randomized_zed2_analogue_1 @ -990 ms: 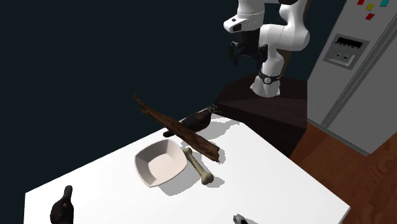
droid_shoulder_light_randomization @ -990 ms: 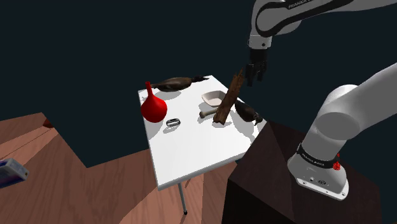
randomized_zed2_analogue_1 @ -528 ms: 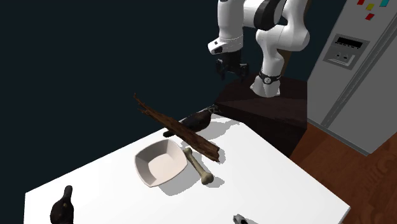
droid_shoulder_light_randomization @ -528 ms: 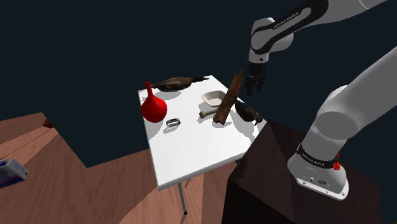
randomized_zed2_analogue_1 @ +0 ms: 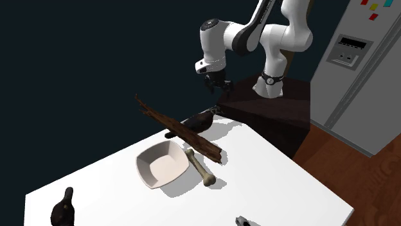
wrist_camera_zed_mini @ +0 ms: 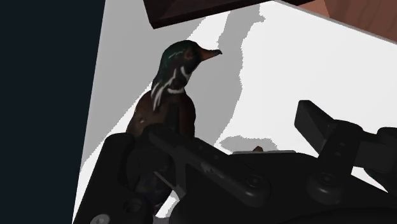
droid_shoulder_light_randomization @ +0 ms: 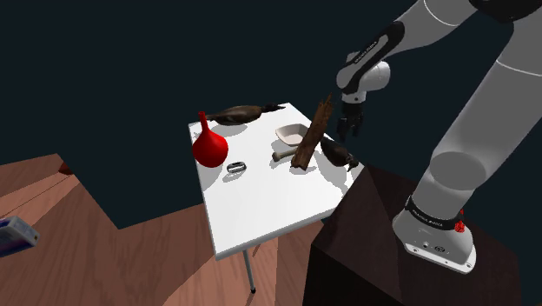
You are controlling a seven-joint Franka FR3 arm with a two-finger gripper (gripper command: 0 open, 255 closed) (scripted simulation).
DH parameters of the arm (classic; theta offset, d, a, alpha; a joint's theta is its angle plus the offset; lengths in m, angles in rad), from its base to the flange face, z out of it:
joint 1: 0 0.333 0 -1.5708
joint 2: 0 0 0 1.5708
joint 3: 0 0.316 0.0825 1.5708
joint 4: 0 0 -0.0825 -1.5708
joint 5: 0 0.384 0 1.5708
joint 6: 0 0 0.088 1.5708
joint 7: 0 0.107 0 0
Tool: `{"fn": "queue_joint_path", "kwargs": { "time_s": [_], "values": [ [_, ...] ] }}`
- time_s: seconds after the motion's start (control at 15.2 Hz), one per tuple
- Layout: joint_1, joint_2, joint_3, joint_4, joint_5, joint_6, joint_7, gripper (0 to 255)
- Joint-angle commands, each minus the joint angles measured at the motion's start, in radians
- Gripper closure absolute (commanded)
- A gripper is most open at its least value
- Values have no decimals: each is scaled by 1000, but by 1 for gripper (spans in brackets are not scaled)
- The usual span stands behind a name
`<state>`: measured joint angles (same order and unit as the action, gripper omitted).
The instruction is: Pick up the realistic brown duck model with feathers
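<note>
A dark brown duck with a green head stands at the table's corner nearest the stand, beside a leaning piece of driftwood. It is also seen in the second exterior view as duck and in the wrist view as duck, close in front of one finger. My gripper hangs a short way above it, open, holding nothing; the same gripper points down toward the table edge. Another long brown duck lies at the table's far side.
On the white table sit a white bowl, a bone, a red vase and a small dark ring-like object. The dark stand abuts the table. A grey fridge stands behind.
The arm has swung down and toward the table. The gripper dropped from high above the stand to just above the dark duck. Nothing on the table moved.
</note>
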<state>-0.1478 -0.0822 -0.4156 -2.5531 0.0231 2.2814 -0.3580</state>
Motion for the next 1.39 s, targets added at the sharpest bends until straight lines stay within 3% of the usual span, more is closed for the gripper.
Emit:
{"fn": "queue_joint_path", "kwargs": {
  "time_s": [0.0,0.46,1.06,1.12,1.32],
  "values": [
    [-2,91,-15,20,50,53,-48,0],
    [-80,391,1,133,245,164,-234,0],
    [-117,502,55,155,325,244,-292,0],
    [-116,501,54,154,324,243,-290,255],
    [-116,500,54,154,324,242,-290,255]
  ]
}}
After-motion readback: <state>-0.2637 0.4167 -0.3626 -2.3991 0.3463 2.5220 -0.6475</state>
